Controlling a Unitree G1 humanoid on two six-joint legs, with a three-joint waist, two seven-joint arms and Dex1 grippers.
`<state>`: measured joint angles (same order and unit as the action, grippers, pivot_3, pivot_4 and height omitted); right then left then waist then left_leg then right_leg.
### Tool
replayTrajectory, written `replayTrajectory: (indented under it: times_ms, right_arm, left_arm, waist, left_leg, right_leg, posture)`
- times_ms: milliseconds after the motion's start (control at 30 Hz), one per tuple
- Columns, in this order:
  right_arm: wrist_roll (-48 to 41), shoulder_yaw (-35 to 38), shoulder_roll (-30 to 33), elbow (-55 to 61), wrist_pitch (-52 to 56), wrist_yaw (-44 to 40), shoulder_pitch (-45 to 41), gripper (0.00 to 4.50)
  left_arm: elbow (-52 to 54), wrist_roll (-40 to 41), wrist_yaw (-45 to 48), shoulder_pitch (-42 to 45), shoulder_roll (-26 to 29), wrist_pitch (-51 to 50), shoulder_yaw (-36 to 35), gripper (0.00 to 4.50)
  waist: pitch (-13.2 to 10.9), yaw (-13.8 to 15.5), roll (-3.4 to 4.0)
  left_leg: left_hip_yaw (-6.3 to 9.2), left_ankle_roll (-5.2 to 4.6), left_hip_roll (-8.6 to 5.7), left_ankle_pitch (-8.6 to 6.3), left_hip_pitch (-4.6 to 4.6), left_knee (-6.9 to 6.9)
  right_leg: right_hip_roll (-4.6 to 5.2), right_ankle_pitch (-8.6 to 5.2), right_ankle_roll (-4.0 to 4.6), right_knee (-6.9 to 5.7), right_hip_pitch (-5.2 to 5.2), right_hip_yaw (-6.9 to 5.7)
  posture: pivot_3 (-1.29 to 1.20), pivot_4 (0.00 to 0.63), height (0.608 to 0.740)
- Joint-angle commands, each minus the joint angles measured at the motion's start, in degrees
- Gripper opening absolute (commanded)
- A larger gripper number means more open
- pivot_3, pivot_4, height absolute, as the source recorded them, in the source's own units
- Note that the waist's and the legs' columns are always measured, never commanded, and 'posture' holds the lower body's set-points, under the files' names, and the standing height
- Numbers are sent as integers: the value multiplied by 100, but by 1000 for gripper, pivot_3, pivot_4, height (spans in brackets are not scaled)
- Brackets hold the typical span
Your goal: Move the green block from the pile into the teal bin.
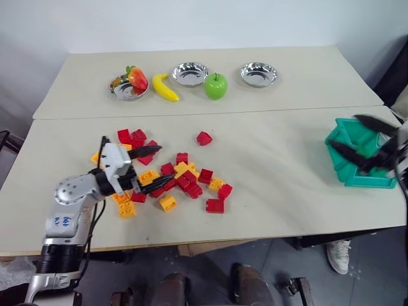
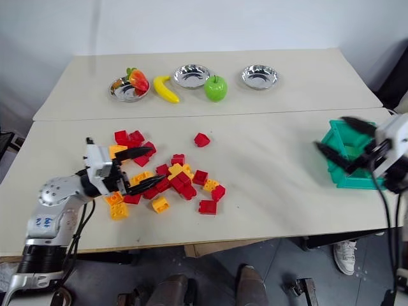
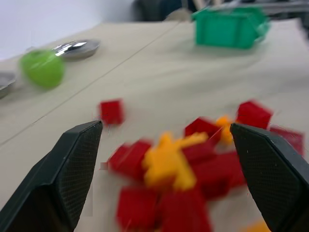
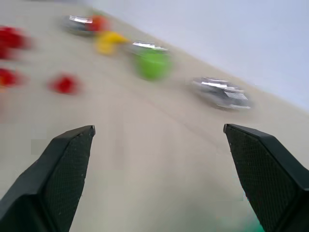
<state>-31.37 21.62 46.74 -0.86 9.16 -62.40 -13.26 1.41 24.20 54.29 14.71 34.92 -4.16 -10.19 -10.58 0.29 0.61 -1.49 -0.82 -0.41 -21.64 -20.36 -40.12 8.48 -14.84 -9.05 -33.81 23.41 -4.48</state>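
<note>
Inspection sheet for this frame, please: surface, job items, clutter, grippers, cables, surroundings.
Surface: pale table, seam across it.
Job's things: pile of red, yellow and orange blocks, scattered; teal bin at the table's right edge.
Clutter: lone red block; three steel bowls; strawberry; banana; apple.
Grippers: left gripper over pile, jaws open; right gripper at bin, jaws open.
Cables: black cable along left arm.
Surroundings: white shoe on the floor.

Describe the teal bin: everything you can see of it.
The teal bin is an open-top box of smooth, plastic-looking teal, standing upright near the table's right edge, far from the block pile. Its walls are straight with a rim around the top. The right claw, open, hangs in front of and over it, hiding part of its inside.
</note>
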Motion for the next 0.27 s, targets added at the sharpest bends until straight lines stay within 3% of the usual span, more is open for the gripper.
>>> replayTrajectory:
  times_ms: [33, 267]
  right_arm:
    - [-253, -313, -294, 592, 154, -72, 195, 4474]
    - [154, -932, -1054, 526, -407, 45, 667, 4474]
  left_arm:
    - [255, -100, -181, -385, 196, 119, -357, 4500]
    - [489, 14, -550, -1389, 233, 123, -988, 4500]
  waist:
    - [0, 29, 0]
    - [0, 63, -1]
  left_leg:
    - [-1, -1, -2, 0, 0, 0]
    - [-2, 2, 0, -2, 1, 2]
  right_leg:
    - [2, 1, 0, 1, 0, 1]
    - [-3, 4, 4, 0, 3, 0]
  posture:
    - [0, 150, 740]
    - [0, 150, 740]
